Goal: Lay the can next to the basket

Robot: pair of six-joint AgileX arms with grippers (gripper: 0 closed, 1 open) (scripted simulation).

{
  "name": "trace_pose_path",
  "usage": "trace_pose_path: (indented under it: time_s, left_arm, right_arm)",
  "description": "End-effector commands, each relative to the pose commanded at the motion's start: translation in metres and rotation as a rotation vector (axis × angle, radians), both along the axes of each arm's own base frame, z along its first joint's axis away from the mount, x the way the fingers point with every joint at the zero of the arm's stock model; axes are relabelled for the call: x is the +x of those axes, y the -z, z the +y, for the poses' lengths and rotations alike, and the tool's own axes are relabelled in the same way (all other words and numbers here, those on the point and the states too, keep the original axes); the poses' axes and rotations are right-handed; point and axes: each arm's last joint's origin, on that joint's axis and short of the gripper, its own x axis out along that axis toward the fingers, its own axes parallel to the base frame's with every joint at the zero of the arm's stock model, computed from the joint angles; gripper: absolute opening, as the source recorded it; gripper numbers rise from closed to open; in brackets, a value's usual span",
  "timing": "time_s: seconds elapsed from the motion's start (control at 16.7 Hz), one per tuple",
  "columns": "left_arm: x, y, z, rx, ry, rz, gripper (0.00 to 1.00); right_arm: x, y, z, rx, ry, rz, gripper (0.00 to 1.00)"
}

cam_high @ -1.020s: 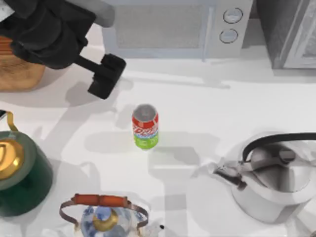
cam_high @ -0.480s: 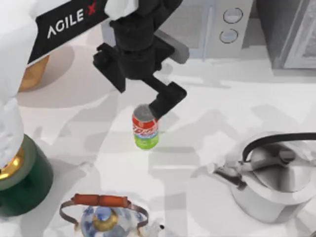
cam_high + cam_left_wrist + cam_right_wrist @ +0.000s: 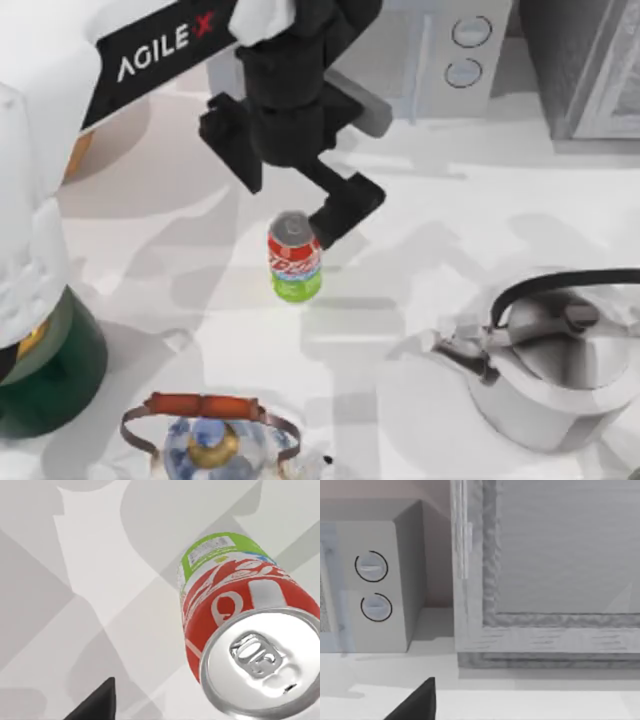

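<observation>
The can [image 3: 294, 258] stands upright in the middle of the table, silver top up, red band over a green base. My left gripper [image 3: 290, 180] hovers just behind and above it, open, one finger [image 3: 345, 207] close to the can's top at its right and the other finger [image 3: 232, 146] farther left. Nothing is held. In the left wrist view the can [image 3: 240, 640] looms close, with one dark fingertip [image 3: 97, 705] beside it. A tan sliver of the basket [image 3: 78, 152] peeks out at the back left, mostly hidden by my left arm. My right gripper [image 3: 415, 702] is parked facing the back wall.
A green kettle [image 3: 50, 375] sits at the left, a blue-and-white teapot [image 3: 212, 440] at the front, and a silver kettle [image 3: 560, 370] at the right. A microwave [image 3: 450, 60] and a grey cabinet [image 3: 590, 70] line the back.
My left arm swung from the back left corner to over the can, covering most of the basket. Over the last half second it shifted only slightly. The can has not moved.
</observation>
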Motion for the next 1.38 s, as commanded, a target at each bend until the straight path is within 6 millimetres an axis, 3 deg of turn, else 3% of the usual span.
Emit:
trace_pose_path:
  time_s: [0.48, 0.72, 1.38]
  left_arm:
    - [-0.001, 0.056, -0.002, 0.0, 0.005, 0.0, 1.0]
    - [-0.001, 0.059, -0.002, 0.0, 0.005, 0.001, 1.0]
    - [-0.001, 0.059, -0.002, 0.0, 0.005, 0.001, 0.17]
  right_arm:
    - [0.0, 0.0, 0.0, 0.0, 0.0, 0.0, 1.0]
    - [0.0, 0.0, 0.0, 0.0, 0.0, 0.0, 1.0]
    - [0.0, 0.0, 0.0, 0.0, 0.0, 0.0, 1.0]
